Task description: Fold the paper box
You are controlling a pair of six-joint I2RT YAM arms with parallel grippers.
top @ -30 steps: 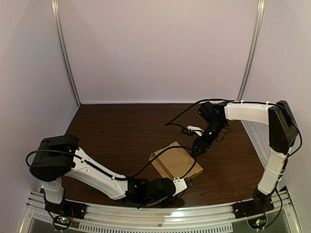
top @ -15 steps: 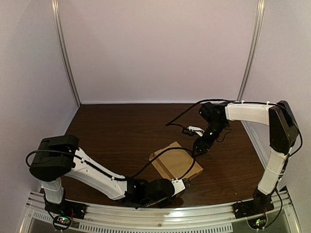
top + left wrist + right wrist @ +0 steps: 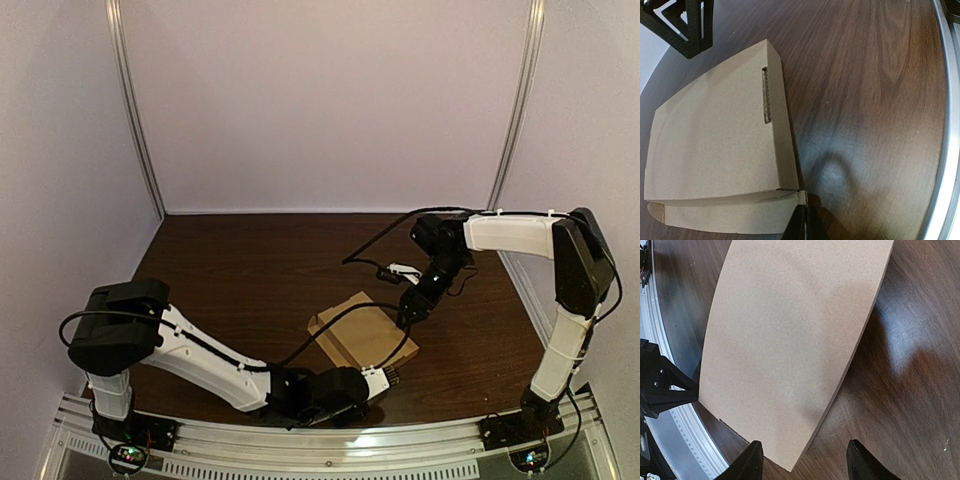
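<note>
Smoothly matte, the flat cardboard box [image 3: 362, 335] lies between left claw [image 3: 803, 221], closed, and right claw [image 3: 807, 461], wide.

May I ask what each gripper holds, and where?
Right gripper: open astride a corner of the paper box, holding nothing. Left gripper: shut at the flap's end; whether pinching it cannot be told.

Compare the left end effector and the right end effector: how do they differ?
The left end effector has its fingers pressed together; the right end effector has them spread apart. The left sits at the near corner of the paper box; the right hangs over its far side. Both are at the same flat box.
</note>
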